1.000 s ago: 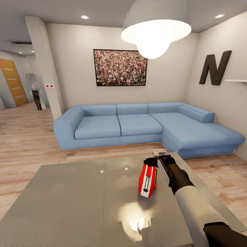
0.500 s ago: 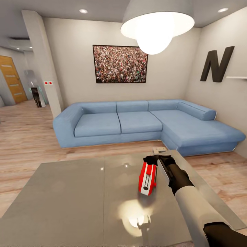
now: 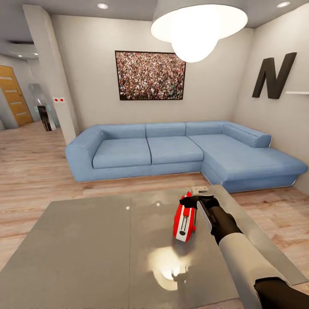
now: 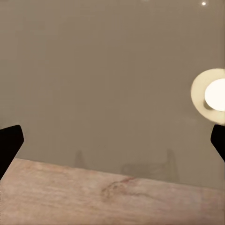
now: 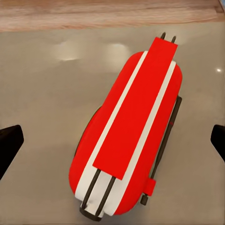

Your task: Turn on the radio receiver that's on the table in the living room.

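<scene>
Right gripper: poised over far end of radio receiver, black fingertips spread wide at either frame edge in wrist view, nothing between them but the radio's top; released, contact with radio not determinable.

Left gripper: likewise spread, empty, hanging over near edge of table with floor plank just beyond.

Radio receiver: one; red, white side bands, thin handle along top; standing on edge on right panel of table, well inside rim.

Step in hand, judged: reaching the switch. Advisable: lower slowly, press with a single fingertip straight down against the control rather than sideways, since narrow upright body looks easy to topple or skid on glossy top. Control itself not identifiable from above.

Small pale object: one, at far table edge, beyond gripper; nature unclear.

Count, surroundings: one table, two panels; one blue sofa; one crowd picture; one black letter N; one pendant lamp.
</scene>
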Available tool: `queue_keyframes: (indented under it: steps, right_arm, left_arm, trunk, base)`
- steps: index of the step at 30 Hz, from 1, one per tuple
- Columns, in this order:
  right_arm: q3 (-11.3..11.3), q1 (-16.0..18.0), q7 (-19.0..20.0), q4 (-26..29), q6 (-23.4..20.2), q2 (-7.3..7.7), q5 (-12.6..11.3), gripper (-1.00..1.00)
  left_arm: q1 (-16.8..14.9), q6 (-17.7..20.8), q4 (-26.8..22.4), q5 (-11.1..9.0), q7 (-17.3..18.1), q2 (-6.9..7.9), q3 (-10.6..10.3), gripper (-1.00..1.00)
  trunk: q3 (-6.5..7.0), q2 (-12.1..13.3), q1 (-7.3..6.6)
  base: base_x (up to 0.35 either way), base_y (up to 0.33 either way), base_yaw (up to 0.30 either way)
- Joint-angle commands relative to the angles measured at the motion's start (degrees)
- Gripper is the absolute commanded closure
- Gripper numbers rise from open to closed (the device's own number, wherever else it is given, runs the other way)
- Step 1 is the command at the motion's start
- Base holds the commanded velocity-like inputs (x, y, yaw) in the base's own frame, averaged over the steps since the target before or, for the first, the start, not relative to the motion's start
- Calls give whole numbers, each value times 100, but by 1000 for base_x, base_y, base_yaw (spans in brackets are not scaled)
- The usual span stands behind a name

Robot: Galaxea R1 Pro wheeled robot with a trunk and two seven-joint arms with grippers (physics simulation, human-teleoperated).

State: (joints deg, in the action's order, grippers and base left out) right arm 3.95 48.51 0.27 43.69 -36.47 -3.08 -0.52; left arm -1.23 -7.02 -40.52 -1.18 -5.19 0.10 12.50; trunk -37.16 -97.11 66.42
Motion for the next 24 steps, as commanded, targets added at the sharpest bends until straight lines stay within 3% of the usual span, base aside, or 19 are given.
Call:
queue_keyframes:
  steps: [1, 24]
  right_arm:
    - [0, 0, 0, -7, 0, 0, 0, -100]
    - [9, 0, 14, -18, 25, 0, 8, -100]
  left_arm:
    - [0, -1, 0, 0, 0, 1, -1, -100]
    - [-1, -2, 0, 4, -7, -1, -1, -100]
  trunk:
    - [-10, 0, 0]
    - [-223, 0, 0]
  base:
    - [0, 0, 0]
    - [0, 0, 0]
